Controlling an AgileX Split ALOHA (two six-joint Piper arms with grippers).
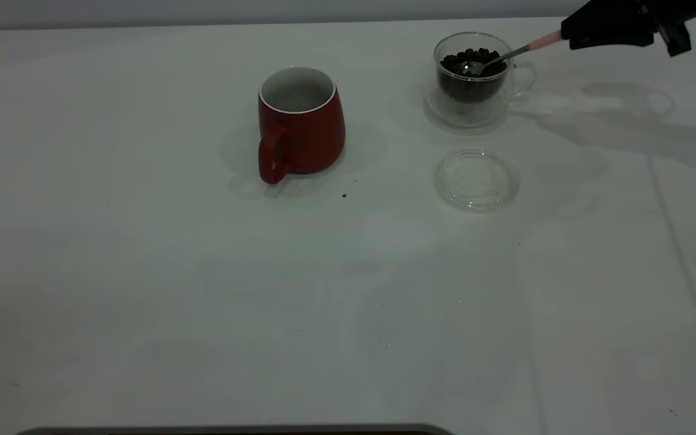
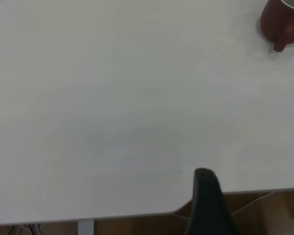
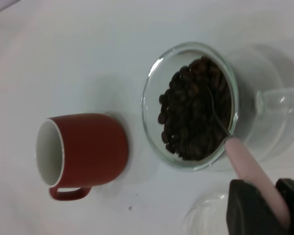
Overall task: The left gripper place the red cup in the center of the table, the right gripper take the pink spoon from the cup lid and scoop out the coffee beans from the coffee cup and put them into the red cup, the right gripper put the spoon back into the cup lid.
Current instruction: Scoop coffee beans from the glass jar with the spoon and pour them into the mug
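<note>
1. Black, the right claw [image 1: 571, 37] grips the pink spoon [image 1: 517, 52] by its handle, the metal bowl dipped into the coffee beans [image 1: 472, 62].
2. The coffee cup [image 1: 475, 78] stands beside the bare cup lid [image 1: 476, 179].
3. The red cup [image 1: 301, 124] stands mid-bench [image 1: 203, 302].
4. The left claw [image 2: 208, 205] is open wide.

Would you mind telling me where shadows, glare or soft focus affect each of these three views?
Exterior view: soft double shadows around the red cup, the arm's shadow streaking the table beside the coffee cup, faint glints on the cup lid. Left wrist view: flat, even light, the whole frame soft. Right wrist view: the right gripper and pink spoon blurred; the coffee beans sharper.
</note>
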